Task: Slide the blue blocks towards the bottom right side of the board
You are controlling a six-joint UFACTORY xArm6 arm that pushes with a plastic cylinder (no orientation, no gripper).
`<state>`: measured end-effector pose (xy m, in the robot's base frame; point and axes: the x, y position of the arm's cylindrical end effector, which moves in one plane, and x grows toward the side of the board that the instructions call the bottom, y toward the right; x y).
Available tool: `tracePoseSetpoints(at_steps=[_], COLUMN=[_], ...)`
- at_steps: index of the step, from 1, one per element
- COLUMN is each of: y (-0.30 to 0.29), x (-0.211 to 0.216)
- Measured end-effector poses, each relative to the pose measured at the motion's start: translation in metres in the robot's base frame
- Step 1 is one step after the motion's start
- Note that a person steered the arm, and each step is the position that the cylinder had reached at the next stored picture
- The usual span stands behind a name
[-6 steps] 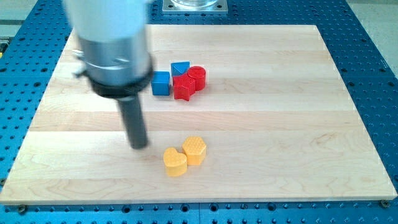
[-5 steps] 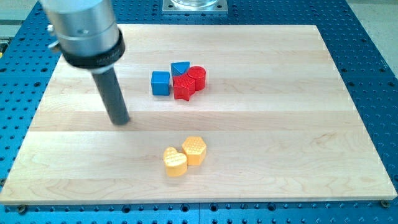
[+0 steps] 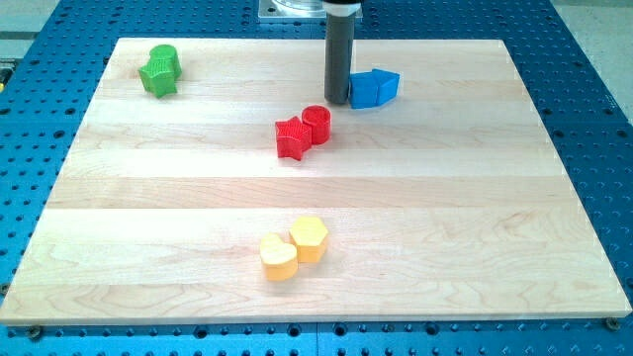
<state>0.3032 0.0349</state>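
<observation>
Two blue blocks sit touching near the view's top, right of centre: a blue cube (image 3: 365, 90) and a blue block of unclear shape (image 3: 387, 84) just to its right. My tip (image 3: 337, 101) stands right against the left side of the blue cube. The rod rises straight up out of the view's top.
A red star block (image 3: 291, 137) and a red cylinder (image 3: 316, 124) touch each other just below-left of my tip. A yellow heart block (image 3: 278, 258) and a yellow hexagon block (image 3: 310, 238) sit near the view's bottom. Two green blocks (image 3: 159, 69), a star and a round one, lie touching at the top left.
My tip has moved from the left of the board to the top centre. The two blue blocks have left the red blocks and shifted right and up. The two green blocks now show.
</observation>
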Motion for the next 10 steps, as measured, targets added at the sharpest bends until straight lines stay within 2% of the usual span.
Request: tracePoseSetpoints(at_steps=[1,3,4,5,6,7,8,9,10], y=[0.050,0.144,0.179,0.191,0.202,0.214,0.214,0.204,0.151], x=[-0.011,0.003,0.025,0.047,0.037,0.071,0.128,0.113,0.131])
